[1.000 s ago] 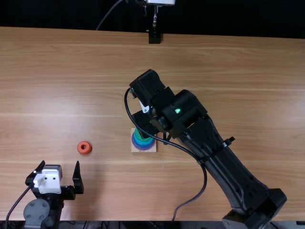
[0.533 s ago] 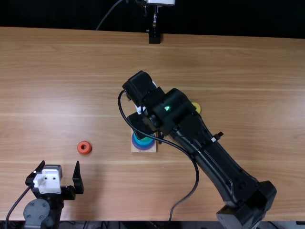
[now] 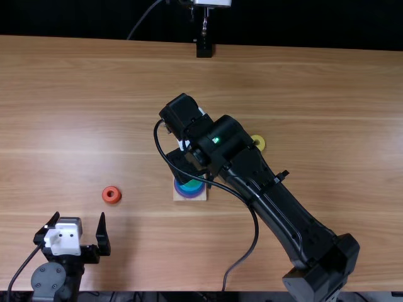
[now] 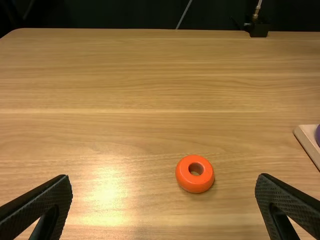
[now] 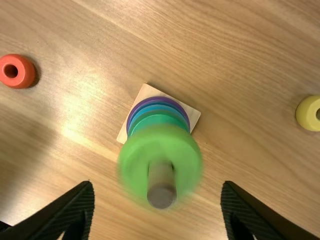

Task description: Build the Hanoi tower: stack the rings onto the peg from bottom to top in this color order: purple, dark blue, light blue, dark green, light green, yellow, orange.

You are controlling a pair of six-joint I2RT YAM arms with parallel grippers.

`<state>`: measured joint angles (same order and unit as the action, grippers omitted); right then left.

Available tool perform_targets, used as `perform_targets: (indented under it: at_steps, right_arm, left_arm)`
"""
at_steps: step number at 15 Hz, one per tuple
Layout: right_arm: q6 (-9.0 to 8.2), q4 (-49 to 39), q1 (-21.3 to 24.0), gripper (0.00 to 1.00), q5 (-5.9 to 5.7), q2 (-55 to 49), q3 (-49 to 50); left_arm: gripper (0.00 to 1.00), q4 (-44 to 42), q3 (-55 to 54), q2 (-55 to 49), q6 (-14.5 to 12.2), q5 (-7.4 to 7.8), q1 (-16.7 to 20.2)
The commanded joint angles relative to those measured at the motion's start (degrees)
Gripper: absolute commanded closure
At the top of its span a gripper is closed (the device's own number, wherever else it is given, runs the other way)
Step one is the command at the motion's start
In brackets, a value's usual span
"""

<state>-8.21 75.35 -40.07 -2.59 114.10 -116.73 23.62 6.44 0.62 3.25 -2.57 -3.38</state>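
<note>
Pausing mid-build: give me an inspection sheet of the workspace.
Surface: wooden table, glare patch on it.
Tower: purple, dark blue, light blue and dark green rings stacked on base; light green ring around peg, seating unclear.
Loose rings: orange and yellow, flat on the table.
Clutter: nothing seen.
Left gripper: open, empty.
Right gripper: open, above the tower.
Cables: right arm's cable crosses above the tower.
Surroundings: black stand base at far edge; dark background.
</note>
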Motion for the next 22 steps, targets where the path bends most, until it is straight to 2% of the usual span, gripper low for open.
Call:
perform_targets:
  at_steps: [1, 7, 8, 11, 12, 15, 22]
  right_arm:
    - [-0.12, -0.4, 0.1, 0.0, -0.89, 0.9, -1.0]
    - [-0.34, -6.0, 1.3, 0.0, -0.89, 0.9, -3.9]
    - [-1.07, -6.1, 2.5, 0.0, -0.89, 0.9, -4.5]
    - [-5.19, -5.8, 6.8, 0.0, -1.0, 1.0, -6.9]
    - [-5.5, -5.7, 8.7, 0.0, -0.89, 2.0, -7.2]
    - [-5.19, -5.9, 14.2, 0.0, -0.78, 3.2, -6.1]
    - [-4.66, -5.4, 22.7, 0.0, -0.78, 8.1, -0.9]
  left_arm:
    - [0.0, 4.5, -6.4, -0.6, -0.2, 0.35, -0.1]
    - [0.0, 4.5, -6.4, -0.6, -0.2, 0.35, -0.1]
    - [0.0, 4.5, -6.4, -0.6, -0.2, 0.35, 0.0]
    - [0.0, 4.5, -6.4, -0.6, -0.2, 0.35, 0.0]
    - [0.0, 4.5, -6.4, -0.6, -0.2, 0.35, -0.1]
    - [0.0, 4.5, -6.4, -0.6, -0.2, 0.35, 0.0]
    - [0.0, 4.5, -6.4, -0.6, -0.2, 0.35, 0.0]
